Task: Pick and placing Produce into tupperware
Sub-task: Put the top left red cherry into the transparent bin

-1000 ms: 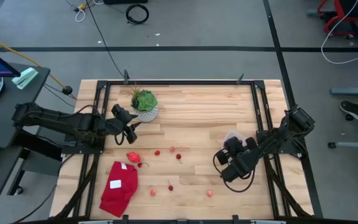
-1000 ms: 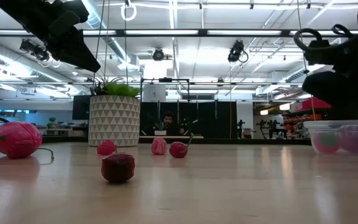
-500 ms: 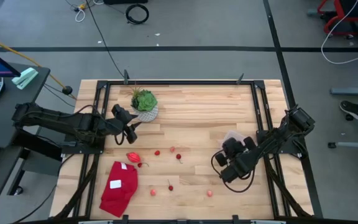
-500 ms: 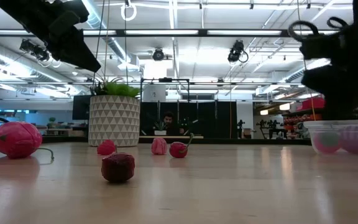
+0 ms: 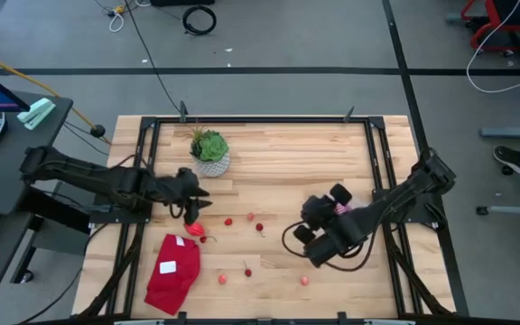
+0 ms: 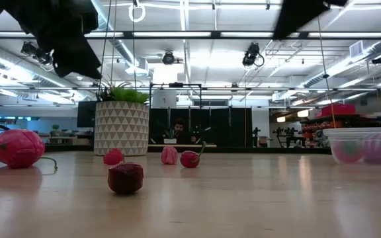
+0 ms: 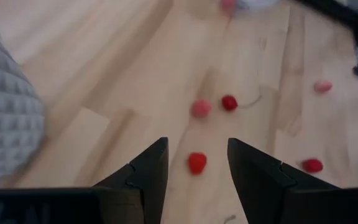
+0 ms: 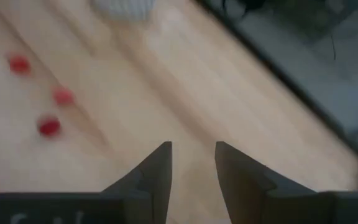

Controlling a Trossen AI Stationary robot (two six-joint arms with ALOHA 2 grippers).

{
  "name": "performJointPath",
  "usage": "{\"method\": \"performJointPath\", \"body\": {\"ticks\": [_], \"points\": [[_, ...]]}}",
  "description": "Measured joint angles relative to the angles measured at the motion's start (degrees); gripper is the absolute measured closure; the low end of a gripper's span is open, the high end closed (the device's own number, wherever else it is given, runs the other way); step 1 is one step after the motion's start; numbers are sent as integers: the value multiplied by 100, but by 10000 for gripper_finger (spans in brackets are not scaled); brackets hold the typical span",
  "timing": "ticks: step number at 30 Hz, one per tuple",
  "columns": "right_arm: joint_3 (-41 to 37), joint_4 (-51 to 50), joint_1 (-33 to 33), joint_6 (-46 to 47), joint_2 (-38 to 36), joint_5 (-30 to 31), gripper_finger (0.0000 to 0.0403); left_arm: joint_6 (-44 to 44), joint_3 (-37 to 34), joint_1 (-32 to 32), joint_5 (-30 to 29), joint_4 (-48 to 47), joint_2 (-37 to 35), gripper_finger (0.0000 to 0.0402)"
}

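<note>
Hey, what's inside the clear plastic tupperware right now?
Through the tupperware's clear wall in the low view, a pink-red piece and a paler purplish ball. From above, the right arm covers most of it.

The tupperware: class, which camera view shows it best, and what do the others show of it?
The low view: the tupperware shows side-on at the right edge, with pink pieces inside. From the high view the right arm mostly covers it. Neither wrist view shows it clearly.

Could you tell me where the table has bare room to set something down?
The far stretch between the potted plant and the right frame rail is bare wood, as is the near edge right of the lone berry. It is crowded mid-table, where the berries lie scattered between the left gripper and right gripper.
</note>
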Motion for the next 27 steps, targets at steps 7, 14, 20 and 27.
{"method": "performJointPath", "body": {"ticks": [7, 14, 20, 27], "points": [[367, 531, -50, -175, -4, 1245, 280, -362, 0, -617, 6, 0, 1231, 230], [289, 566, -35, -354, -2, 1056, 286, 535, 0, -1218, 50, 59, 2330, 230], [255, 562, -39, -359, 0, 1056, 286, 678, 0, -1375, 42, 543, 2834, 230], [253, 563, -39, -354, 1, 1058, 286, 715, 2, -1498, 46, 906, 3125, 230]]}}
